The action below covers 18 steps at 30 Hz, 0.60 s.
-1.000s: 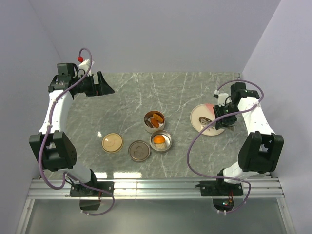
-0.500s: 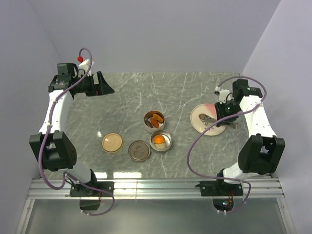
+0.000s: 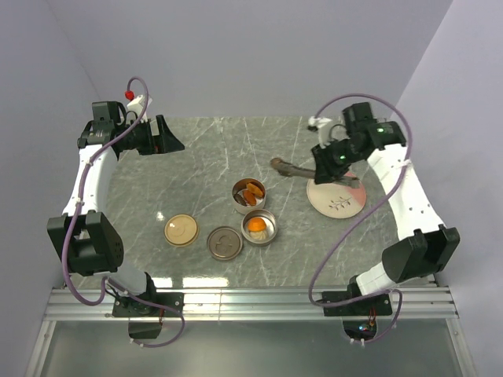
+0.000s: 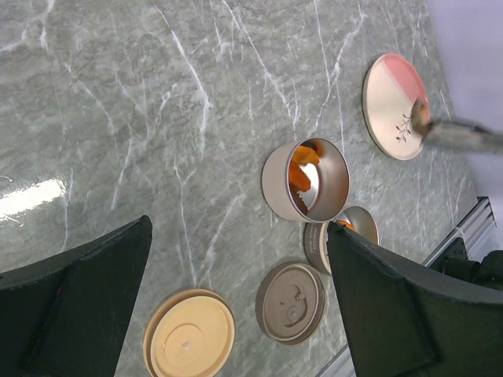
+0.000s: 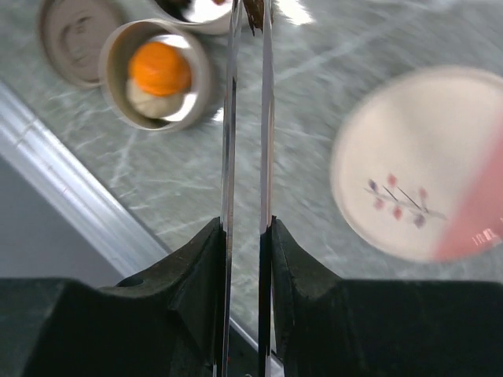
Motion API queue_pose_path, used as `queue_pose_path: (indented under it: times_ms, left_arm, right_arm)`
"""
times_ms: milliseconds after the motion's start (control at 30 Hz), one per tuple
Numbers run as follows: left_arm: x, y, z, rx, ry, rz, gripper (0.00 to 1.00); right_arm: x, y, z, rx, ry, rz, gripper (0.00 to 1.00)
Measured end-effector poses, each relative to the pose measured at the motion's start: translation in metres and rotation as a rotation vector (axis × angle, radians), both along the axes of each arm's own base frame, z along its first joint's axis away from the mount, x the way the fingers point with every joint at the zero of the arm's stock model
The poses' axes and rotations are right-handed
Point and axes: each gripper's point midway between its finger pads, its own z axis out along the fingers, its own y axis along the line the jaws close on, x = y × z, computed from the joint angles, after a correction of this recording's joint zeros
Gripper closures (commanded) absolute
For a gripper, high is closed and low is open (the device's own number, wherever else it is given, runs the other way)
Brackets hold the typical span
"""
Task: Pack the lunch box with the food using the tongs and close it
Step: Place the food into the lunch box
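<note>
My right gripper point(image 3: 324, 163) point(image 5: 245, 228) is shut on the thin silver tongs point(image 3: 297, 169) point(image 5: 266, 118), which point left over the table. A dark brown bit point(image 3: 278, 163) point(image 5: 254, 12) is pinched at their tips, above and just right of the lunch box tins. One tin point(image 3: 249, 194) point(image 4: 306, 181) holds orange food pieces and a dark brown piece. The other tin point(image 3: 258, 226) point(image 5: 161, 75) holds an orange chunk point(image 5: 159, 67) and a pale round piece. My left gripper point(image 3: 161, 137) point(image 4: 240, 228) hangs open at the far left, holding nothing.
A tan lid point(image 3: 181, 230) point(image 4: 189, 334) and a brown lid point(image 3: 224, 243) point(image 4: 291, 302) lie left of the tins. The pale pink plate point(image 3: 338, 196) point(image 5: 424, 157) sits under my right arm. A metal rail point(image 3: 251, 298) runs along the near edge; walls close in on both sides.
My right gripper rose off the plate and swung left toward the tins, carrying the tongs with the dark bit. The left arm has not moved.
</note>
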Motion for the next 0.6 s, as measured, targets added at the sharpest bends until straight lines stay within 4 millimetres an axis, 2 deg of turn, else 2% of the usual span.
queue_pose_path:
  times_ms: [100,267,433,600]
  left_arm:
    - [0.0,0.0,0.0,0.0,0.0,0.0,0.01]
    - [0.0,0.0,0.0,0.0,0.0,0.0,0.01]
    - [0.0,0.0,0.0,0.0,0.001,0.0,0.01]
    - [0.0,0.0,0.0,0.0,0.001,0.0,0.01]
  right_arm:
    - [-0.013,0.033,-0.001,0.013,0.012,0.103,0.71]
    - [-0.023,0.067,-0.012,0.005,0.045,0.193,0.71]
    - [-0.022,0.089,-0.029,-0.01,0.086,0.225,0.7]
    - [-0.017,0.096,-0.045,-0.03,0.105,0.22,0.7]
